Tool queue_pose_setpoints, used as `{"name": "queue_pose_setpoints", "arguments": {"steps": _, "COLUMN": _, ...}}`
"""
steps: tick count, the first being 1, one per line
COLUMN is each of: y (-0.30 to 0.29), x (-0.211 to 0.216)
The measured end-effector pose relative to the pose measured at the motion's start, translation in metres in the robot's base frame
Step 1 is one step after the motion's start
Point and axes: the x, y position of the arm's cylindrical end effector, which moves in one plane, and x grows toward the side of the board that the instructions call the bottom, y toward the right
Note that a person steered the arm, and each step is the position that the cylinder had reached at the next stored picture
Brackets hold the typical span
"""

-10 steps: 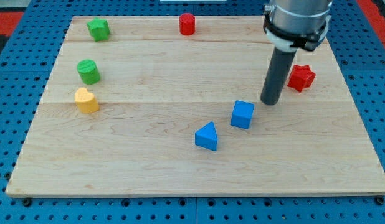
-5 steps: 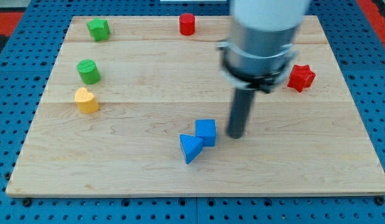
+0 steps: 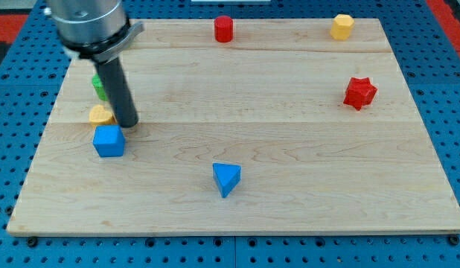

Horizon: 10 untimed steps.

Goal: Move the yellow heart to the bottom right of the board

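My tip (image 3: 128,123) sits at the view's left of the tabletop (image 3: 289,208), just right of the yellow heart (image 3: 100,115).

I drive a bare rod with no hand, so nothing opens, closes or holds. The yellow heart is partly hidden behind the rod, with the blue cube (image 3: 109,141) just below it and a green block (image 3: 99,85) above it. I also see a blue triangle (image 3: 226,179) low in the middle, a red cylinder (image 3: 224,28) at the top, a red star (image 3: 359,92) at the right, and a yellow block (image 3: 342,26) top right.
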Motion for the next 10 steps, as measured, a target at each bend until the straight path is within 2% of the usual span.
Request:
{"name": "queue_pose_setpoints", "arguments": {"steps": 1, "y": -0.004, "x": 0.037}}
{"name": "queue_pose_setpoints", "arguments": {"steps": 2, "y": -0.028, "x": 0.053}}
{"name": "queue_pose_setpoints", "arguments": {"steps": 3, "y": -0.074, "x": 0.030}}
{"name": "queue_pose_setpoints", "arguments": {"steps": 4, "y": -0.080, "x": 0.014}}
{"name": "queue_pose_setpoints", "arguments": {"steps": 6, "y": -0.006, "x": 0.006}}
{"name": "queue_pose_setpoints", "arguments": {"steps": 7, "y": -0.037, "x": -0.011}}
{"name": "queue_pose_setpoints", "arguments": {"steps": 9, "y": 0.016, "x": -0.027}}
{"name": "queue_pose_setpoints", "arguments": {"steps": 10, "y": 0.131, "x": -0.027}}
